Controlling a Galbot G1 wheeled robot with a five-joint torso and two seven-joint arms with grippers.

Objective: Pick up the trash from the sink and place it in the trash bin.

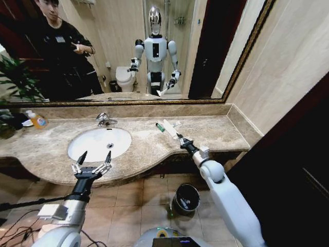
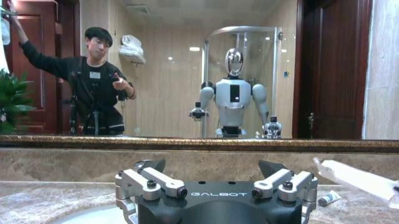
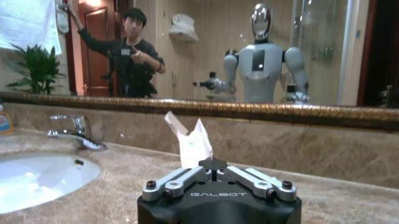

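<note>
The white oval sink (image 1: 97,144) sits in the marble counter. My left gripper (image 1: 95,157) hovers open at the basin's front rim, fingers (image 2: 153,166) spread with nothing between them. My right gripper (image 1: 179,137) is over the counter to the right of the sink, shut on a pale wrapper (image 1: 169,127) that sticks up from its closed tips (image 3: 213,164). The same wrapper (image 3: 192,141) shows in the right wrist view. A green tube (image 1: 160,127) lies on the counter beside it. The shiny round trash bin (image 1: 186,198) stands on the floor below the counter.
A chrome tap (image 1: 105,120) stands behind the basin, and a yellow-orange bottle (image 1: 37,121) stands at the far left. A large mirror (image 1: 154,51) backs the counter, reflecting the robot and a person. A dark wall closes in on the right.
</note>
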